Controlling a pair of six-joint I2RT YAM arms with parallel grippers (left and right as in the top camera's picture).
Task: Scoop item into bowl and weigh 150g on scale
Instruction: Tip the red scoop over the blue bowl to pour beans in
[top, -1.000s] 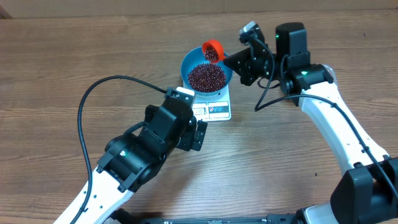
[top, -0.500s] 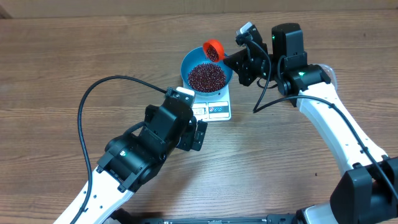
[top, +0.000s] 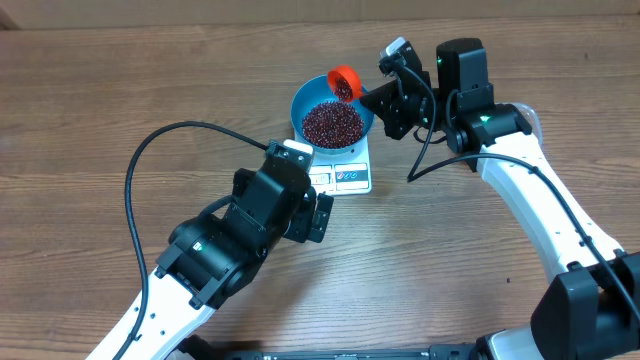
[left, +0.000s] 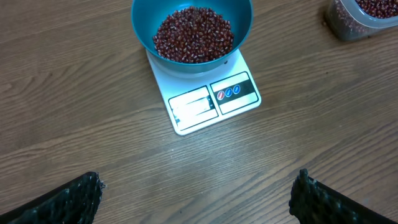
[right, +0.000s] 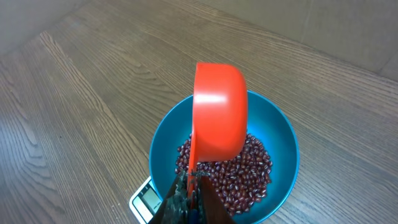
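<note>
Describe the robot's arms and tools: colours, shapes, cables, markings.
Both arms pair white tubular links with blocky black joint housings. The left arm trails a looping black cable; the right arm shows green lights. The left tool has black, rough-textured fingers; the right tool looks dark.

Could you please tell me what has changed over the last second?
The right gripper, shut on the orange scoop, turned a little, nudging the scoop slightly to the right in the overhead view, above the bowl. Nothing was taken hold of or let go. The open left gripper, the beans, the bowl and the scale stayed put.
</note>
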